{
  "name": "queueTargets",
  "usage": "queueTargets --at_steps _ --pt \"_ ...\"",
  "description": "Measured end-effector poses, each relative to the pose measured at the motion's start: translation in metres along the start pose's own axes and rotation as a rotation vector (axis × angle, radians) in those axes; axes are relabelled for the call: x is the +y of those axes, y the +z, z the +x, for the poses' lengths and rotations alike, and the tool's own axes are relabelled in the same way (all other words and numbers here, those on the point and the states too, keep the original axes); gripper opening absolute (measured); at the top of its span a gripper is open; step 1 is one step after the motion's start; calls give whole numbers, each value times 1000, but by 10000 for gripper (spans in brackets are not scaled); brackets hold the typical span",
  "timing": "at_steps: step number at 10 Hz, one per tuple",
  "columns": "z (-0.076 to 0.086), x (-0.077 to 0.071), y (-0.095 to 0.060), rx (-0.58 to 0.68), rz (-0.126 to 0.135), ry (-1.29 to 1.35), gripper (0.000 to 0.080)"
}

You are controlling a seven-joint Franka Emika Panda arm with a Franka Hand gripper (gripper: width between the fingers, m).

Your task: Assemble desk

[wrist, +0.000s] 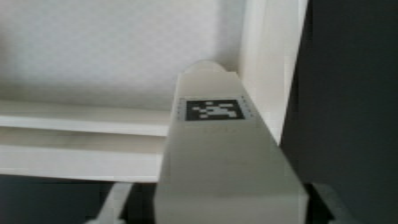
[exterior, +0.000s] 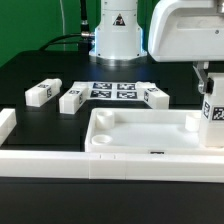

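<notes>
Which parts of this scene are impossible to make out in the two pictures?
Exterior view: leg at the gripper, cut by the right edge.
Wrist view: whether that leg touches the tabletop, hidden by the leg itself.
Exterior view: marker board tags, too small to read.

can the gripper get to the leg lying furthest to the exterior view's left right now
Probably not yet: the gripper is shut on the upright leg at a corner of the tabletop, so its fingers are full. The leftmost leg itself lies in the open with nothing on it.
</notes>
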State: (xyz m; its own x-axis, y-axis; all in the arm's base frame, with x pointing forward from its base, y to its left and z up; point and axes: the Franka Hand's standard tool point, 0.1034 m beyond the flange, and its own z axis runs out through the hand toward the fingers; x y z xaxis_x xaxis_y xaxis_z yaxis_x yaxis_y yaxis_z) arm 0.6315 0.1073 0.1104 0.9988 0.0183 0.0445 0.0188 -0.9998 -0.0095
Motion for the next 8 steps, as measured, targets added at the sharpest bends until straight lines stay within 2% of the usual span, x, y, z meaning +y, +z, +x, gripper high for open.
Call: queueTargets --at_steps 3,7,8 --pt "0 1 0 -1 2 224 290" --pt "0 7 1 -5 43 623 290" --pt "0 8 1 -6 46 674 290"
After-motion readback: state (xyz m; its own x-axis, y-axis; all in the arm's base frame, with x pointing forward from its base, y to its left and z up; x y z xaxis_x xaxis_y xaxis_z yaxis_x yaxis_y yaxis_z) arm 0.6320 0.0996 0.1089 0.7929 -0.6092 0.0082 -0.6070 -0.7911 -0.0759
